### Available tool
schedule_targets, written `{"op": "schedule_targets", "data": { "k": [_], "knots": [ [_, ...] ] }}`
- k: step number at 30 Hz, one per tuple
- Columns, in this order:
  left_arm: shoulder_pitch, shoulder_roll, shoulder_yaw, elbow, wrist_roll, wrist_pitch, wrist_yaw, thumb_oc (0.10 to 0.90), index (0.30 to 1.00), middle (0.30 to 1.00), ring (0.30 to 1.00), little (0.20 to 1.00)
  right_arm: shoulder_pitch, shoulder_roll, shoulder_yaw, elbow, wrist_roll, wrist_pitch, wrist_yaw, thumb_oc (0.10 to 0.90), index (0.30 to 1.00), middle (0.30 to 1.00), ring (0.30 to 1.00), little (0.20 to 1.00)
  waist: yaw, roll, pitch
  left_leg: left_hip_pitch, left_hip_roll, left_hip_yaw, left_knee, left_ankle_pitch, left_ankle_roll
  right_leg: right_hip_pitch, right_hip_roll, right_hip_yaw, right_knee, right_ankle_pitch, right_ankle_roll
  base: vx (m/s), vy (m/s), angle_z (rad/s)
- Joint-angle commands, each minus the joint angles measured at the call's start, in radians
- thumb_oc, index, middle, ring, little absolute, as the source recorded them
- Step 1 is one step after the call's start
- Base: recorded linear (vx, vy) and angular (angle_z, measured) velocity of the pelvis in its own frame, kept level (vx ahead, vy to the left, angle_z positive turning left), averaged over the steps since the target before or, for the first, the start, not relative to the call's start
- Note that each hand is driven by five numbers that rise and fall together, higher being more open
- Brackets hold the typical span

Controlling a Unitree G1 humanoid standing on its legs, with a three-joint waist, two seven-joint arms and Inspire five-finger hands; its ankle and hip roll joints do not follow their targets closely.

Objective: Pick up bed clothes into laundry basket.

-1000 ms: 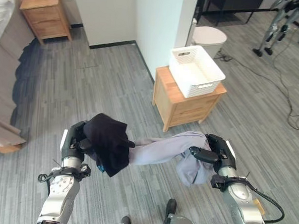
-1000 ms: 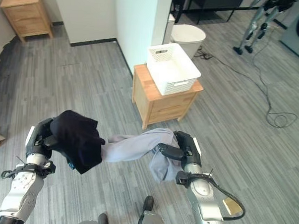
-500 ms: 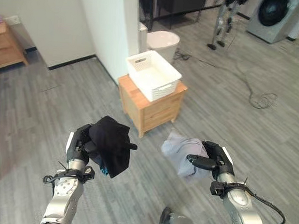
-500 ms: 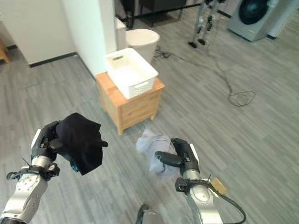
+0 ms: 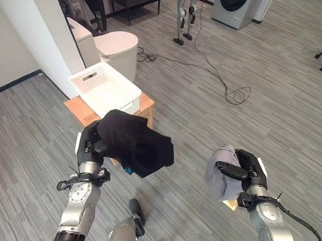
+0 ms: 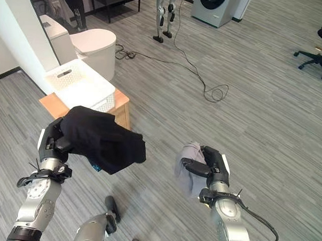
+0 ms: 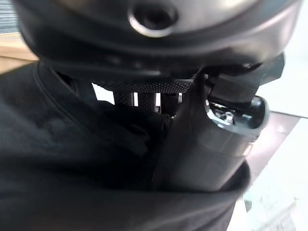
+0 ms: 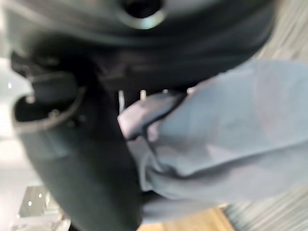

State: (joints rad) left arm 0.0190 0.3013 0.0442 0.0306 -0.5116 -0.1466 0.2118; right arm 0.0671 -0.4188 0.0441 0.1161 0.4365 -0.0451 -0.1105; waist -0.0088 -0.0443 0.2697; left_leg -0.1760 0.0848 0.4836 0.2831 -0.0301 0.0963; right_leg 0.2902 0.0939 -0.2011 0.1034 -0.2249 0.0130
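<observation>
On the wooden cabinet (image 5: 81, 106) the white laundry basket (image 5: 104, 89) waits; black garment (image 5: 136, 143) is clenched by left hand (image 5: 89, 147), grey garment (image 5: 219, 172) by right hand (image 5: 248, 169), for carrying.

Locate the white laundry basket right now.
The white laundry basket sits on the small wooden cabinet at upper left of the eye views, just beyond the black garment held in the left hand.

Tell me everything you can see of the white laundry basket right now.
The laundry basket is white, plastic-looking and rectangular, with slotted walls and a cut-out handle in its end wall. It sits upright on a small wooden cabinet, overhanging its top, beside a white toilet. Its inside looks empty. The black garment in the left robot hand hangs in front of its near corner.
</observation>
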Motion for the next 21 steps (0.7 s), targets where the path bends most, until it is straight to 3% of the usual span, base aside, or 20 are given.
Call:
{"op": "schedule_targets", "data": {
  "k": [1, 2, 3, 4, 6, 7, 8, 9, 10, 11, 12, 13, 15, 21],
  "knots": [
    [-0.094, 0.087, 0.058, -0.142, 0.029, -0.152, 0.040, 0.400, 0.300, 0.300, 0.300, 0.300, -0.129, -0.015, -0.039, -0.078, -0.032, -0.114, 0.045, 0.400, 0.300, 0.300, 0.300, 0.300, 0.048, -0.022, -0.059, 0.102, -0.026, -0.062, -0.111, -0.001, -0.054, -0.182, -0.242, -0.050, 0.564, 0.177, 0.185, 0.34, 0.061, -0.19],
    [-0.122, 0.111, 0.034, -0.140, 0.057, -0.157, 0.048, 0.400, 0.300, 0.300, 0.300, 0.300, -0.135, -0.014, -0.025, -0.079, -0.046, -0.113, 0.050, 0.400, 0.300, 0.300, 0.300, 0.300, 0.016, -0.009, -0.038, 0.128, -0.035, -0.120, -0.120, -0.016, -0.046, -0.289, -0.190, 0.038, 0.674, 0.183, 0.179, 0.32, -0.037, 0.30],
    [-0.141, 0.121, 0.020, -0.131, 0.058, -0.160, 0.044, 0.400, 0.300, 0.300, 0.300, 0.300, -0.134, -0.021, -0.019, -0.087, -0.049, -0.112, 0.058, 0.400, 0.300, 0.300, 0.300, 0.300, 0.000, -0.003, -0.037, 0.137, -0.051, -0.181, -0.138, -0.013, -0.047, -0.333, -0.144, 0.110, 0.656, 0.158, 0.169, 0.34, -0.105, 0.94],
    [-0.162, 0.123, 0.000, -0.130, 0.052, -0.159, 0.035, 0.400, 0.300, 0.300, 0.300, 0.300, -0.136, -0.032, -0.013, -0.097, -0.054, -0.110, 0.062, 0.400, 0.300, 0.300, 0.300, 0.300, -0.007, -0.001, -0.038, 0.147, -0.064, -0.216, -0.154, -0.009, -0.051, -0.340, -0.162, 0.129, 0.606, 0.155, 0.155, 0.29, -0.150, 2.26],
    [-0.190, 0.138, -0.020, -0.127, 0.044, -0.154, 0.014, 0.400, 0.300, 0.300, 0.300, 0.300, -0.135, -0.051, -0.023, -0.109, -0.052, -0.109, 0.066, 0.400, 0.300, 0.300, 0.300, 0.300, -0.005, 0.024, -0.043, 0.161, -0.039, -0.256, -0.178, -0.002, -0.075, -0.346, -0.261, 0.105, 0.485, 0.128, 0.113, 0.21, -0.134, 2.50],
    [-0.192, 0.138, -0.021, -0.125, 0.043, -0.155, 0.013, 0.400, 0.300, 0.300, 0.300, 0.300, -0.134, -0.051, -0.024, -0.109, -0.052, -0.109, 0.067, 0.400, 0.300, 0.300, 0.300, 0.300, -0.011, 0.023, -0.043, 0.161, -0.041, -0.264, -0.178, -0.002, -0.076, -0.339, -0.263, 0.096, 0.483, 0.124, 0.112, 0.20, -0.179, 1.15],
    [-0.217, 0.147, -0.052, -0.107, 0.031, -0.149, -0.001, 0.400, 0.300, 0.300, 0.300, 0.300, -0.125, -0.056, -0.036, -0.114, -0.049, -0.112, 0.064, 0.400, 0.300, 0.300, 0.300, 0.300, -0.027, 0.017, -0.042, 0.171, -0.045, -0.331, -0.174, -0.023, -0.091, -0.340, -0.286, 0.146, 0.374, 0.078, 0.100, 0.14, -0.144, 0.83],
    [-0.218, 0.147, -0.052, -0.107, 0.031, -0.149, -0.002, 0.400, 0.300, 0.300, 0.300, 0.300, -0.126, -0.056, -0.037, -0.114, -0.049, -0.112, 0.064, 0.400, 0.300, 0.300, 0.300, 0.300, -0.028, 0.020, -0.043, 0.168, -0.042, -0.332, -0.175, -0.019, -0.091, -0.340, -0.283, 0.143, 0.367, 0.084, 0.098, 0.27, -0.294, 1.76],
    [-0.238, 0.159, -0.088, -0.088, 0.018, -0.142, -0.030, 0.400, 0.300, 0.300, 0.300, 0.300, -0.119, -0.057, -0.041, -0.114, -0.047, -0.113, 0.065, 0.400, 0.300, 0.300, 0.300, 0.300, -0.036, 0.006, -0.044, 0.168, -0.049, -0.393, -0.162, -0.041, -0.103, -0.328, -0.277, 0.247, 0.237, 0.100, 0.108, 0.17, -0.260, 1.89],
    [-0.236, 0.169, -0.098, -0.097, 0.021, -0.138, -0.043, 0.400, 0.300, 0.300, 0.300, 0.300, -0.121, -0.055, -0.039, -0.114, -0.047, -0.113, 0.065, 0.400, 0.300, 0.300, 0.300, 0.300, -0.030, -0.001, -0.046, 0.165, -0.047, -0.411, -0.158, -0.044, -0.111, -0.318, -0.290, 0.264, 0.195, 0.117, 0.117, 0.18, -0.256, 1.80],
    [-0.236, 0.170, -0.098, -0.097, 0.020, -0.137, -0.043, 0.400, 0.300, 0.300, 0.300, 0.300, -0.121, -0.054, -0.039, -0.113, -0.047, -0.113, 0.066, 0.400, 0.300, 0.300, 0.300, 0.300, -0.031, -0.002, -0.046, 0.166, -0.048, -0.413, -0.157, -0.045, -0.111, -0.313, -0.291, 0.261, 0.189, 0.119, 0.117, 0.08, -0.267, 1.05],
    [-0.223, 0.183, -0.100, -0.097, 0.018, -0.135, -0.060, 0.400, 0.300, 0.300, 0.300, 0.300, -0.119, -0.047, -0.037, -0.117, -0.049, -0.113, 0.066, 0.400, 0.300, 0.300, 0.300, 0.300, -0.024, -0.010, -0.048, 0.164, -0.045, -0.440, -0.156, -0.045, -0.124, -0.302, -0.312, 0.276, 0.160, 0.164, 0.135, 0.04, -0.264, 1.09],
    [-0.216, 0.190, -0.088, -0.088, 0.008, -0.135, -0.062, 0.400, 0.300, 0.300, 0.300, 0.300, -0.108, -0.045, -0.041, -0.122, -0.050, -0.111, 0.074, 0.400, 0.300, 0.300, 0.300, 0.300, -0.016, -0.022, -0.051, 0.159, -0.039, -0.471, -0.158, -0.038, -0.140, -0.286, -0.300, 0.300, 0.150, 0.160, 0.140, 0.02, -0.327, 0.80],
    [-0.163, 0.171, -0.030, -0.094, -0.021, -0.136, -0.045, 0.400, 0.300, 0.300, 0.300, 0.300, -0.088, -0.067, -0.050, -0.136, -0.044, -0.110, 0.088, 0.400, 0.300, 0.300, 0.300, 0.300, 0.013, -0.027, -0.053, 0.132, 0.016, -0.526, -0.176, 0.015, -0.188, -0.219, -0.253, 0.234, 0.040, 0.067, 0.115, -0.07, -0.301, 0.10]
  ]
}}
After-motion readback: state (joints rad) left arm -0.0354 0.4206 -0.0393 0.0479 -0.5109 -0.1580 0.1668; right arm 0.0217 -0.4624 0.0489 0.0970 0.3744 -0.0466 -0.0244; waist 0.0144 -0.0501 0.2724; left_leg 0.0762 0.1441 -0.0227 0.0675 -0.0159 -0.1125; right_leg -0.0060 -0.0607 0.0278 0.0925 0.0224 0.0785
